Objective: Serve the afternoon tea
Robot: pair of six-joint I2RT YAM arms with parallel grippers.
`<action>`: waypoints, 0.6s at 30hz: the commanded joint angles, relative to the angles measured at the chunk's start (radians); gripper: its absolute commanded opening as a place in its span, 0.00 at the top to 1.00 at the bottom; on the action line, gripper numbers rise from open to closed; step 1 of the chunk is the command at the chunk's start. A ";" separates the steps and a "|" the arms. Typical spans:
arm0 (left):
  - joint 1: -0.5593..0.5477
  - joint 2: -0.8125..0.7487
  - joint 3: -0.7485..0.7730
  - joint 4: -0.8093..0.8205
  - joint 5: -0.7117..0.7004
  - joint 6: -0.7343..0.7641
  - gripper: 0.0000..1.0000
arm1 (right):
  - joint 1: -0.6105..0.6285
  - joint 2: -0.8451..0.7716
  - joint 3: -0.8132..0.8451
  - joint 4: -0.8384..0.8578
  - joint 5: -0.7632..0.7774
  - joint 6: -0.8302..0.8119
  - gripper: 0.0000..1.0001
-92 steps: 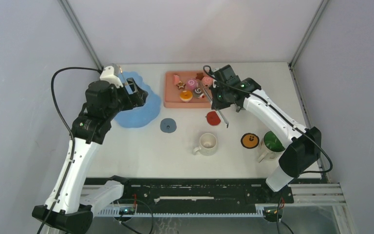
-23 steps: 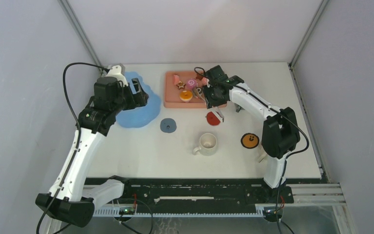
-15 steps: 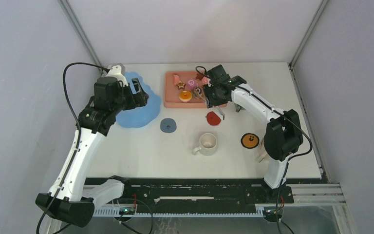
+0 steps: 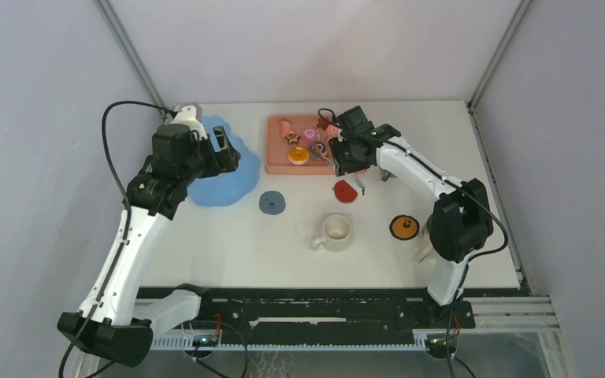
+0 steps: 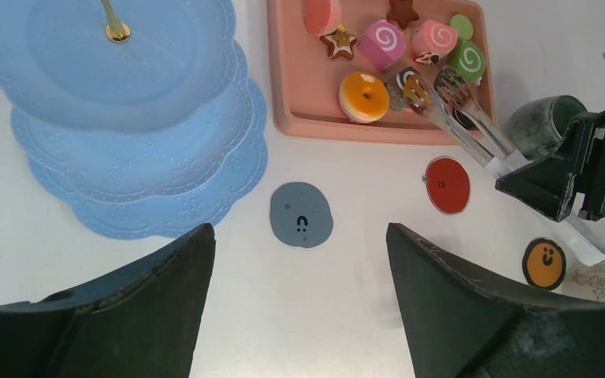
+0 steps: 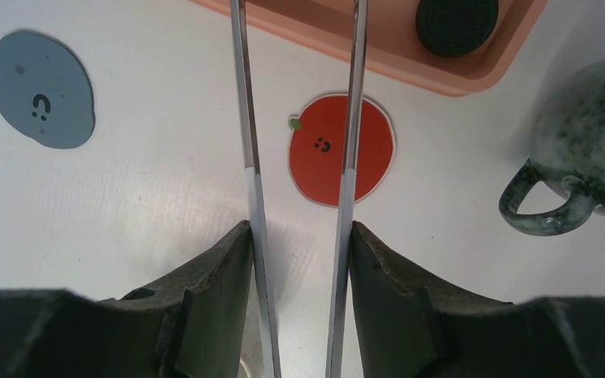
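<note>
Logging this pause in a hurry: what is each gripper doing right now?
Left gripper: open, holding nothing.
Right gripper: closed on the metal tongs.

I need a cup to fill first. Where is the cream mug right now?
In the top view, the cream mug stands near the table's middle, just nearer than the red apple coaster, with the orange coaster to its right.

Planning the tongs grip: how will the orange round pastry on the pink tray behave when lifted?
The orange round pastry looks small and toy-like, so probably light. Its rounded side may slip between the thin metal tongs. It lies flat on the tray, so it should hardly roll unless tipped on edge.
</note>
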 commanded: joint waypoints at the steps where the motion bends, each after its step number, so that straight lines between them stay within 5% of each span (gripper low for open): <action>1: 0.004 -0.006 0.004 0.029 0.002 0.003 0.16 | -0.010 -0.051 0.017 0.024 -0.026 -0.019 0.46; 18: 0.005 0.002 0.015 0.030 0.014 -0.005 0.15 | -0.036 -0.078 0.003 0.017 -0.104 -0.062 0.46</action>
